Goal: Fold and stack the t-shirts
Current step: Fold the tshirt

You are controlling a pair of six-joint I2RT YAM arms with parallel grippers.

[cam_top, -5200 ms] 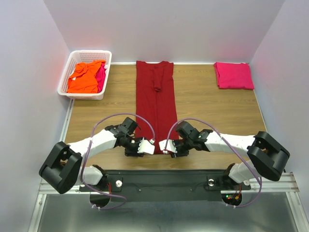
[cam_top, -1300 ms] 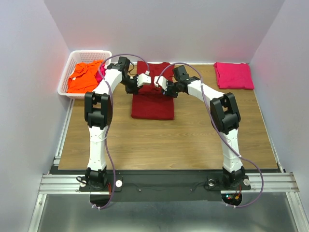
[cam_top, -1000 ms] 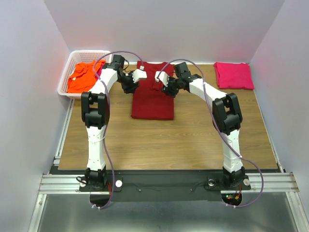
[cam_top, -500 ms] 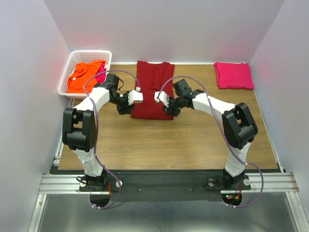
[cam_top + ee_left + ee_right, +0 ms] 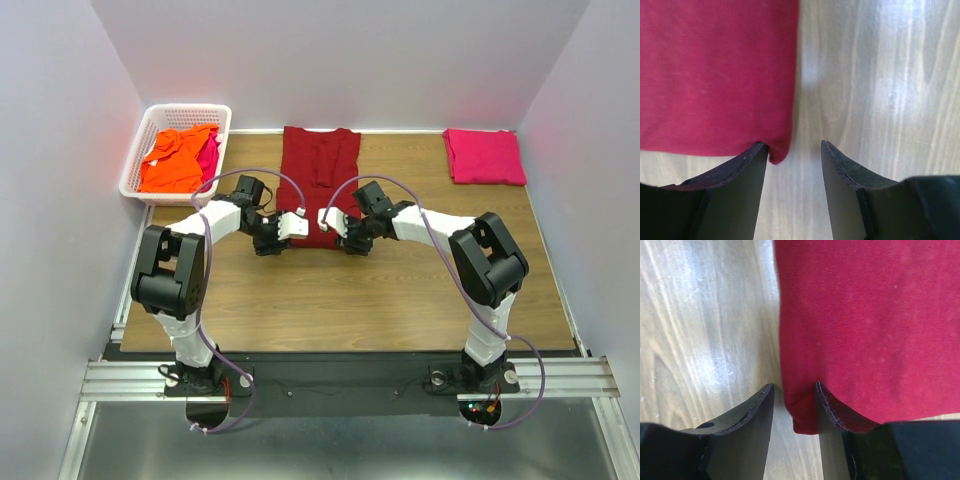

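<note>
Left gripper (image 5: 297, 222) (image 5: 793, 145): jaws are seen apart, nothing clamped between them. In the left wrist view the gap lies almost wholly over bare desk (image 5: 400, 290). One near corner of the dark red t-shirt (image 5: 318, 170) (image 5: 715, 75) sits just at the tip of one finger (image 5: 735, 190); whether it touches cannot be told. The other finger stands clear over wood.

Right gripper (image 5: 328, 218) (image 5: 794, 386): jaws are seen apart, somewhat narrower than the left pair. The other near corner of the dark red t-shirt (image 5: 855, 315) lies flat between the two tips and fills most of the gap, with a strip of wood showing on one side. The cloth is not seen pinched or lifted.

Dark red t-shirt: lies flat at the middle of the desk, towards its far side. The long axis runs from the near side to the far side. The near edge lies by both pairs of jaws; the far edge reaches the back edge of the desk.

Other shirts: a magenta-pink t-shirt (image 5: 485, 156) lies folded at the far right corner of the desk, well apart. An orange t-shirt (image 5: 175, 160) and a pink t-shirt (image 5: 210, 155) lie crumpled in the white basket (image 5: 133, 165) at the far left.
</note>
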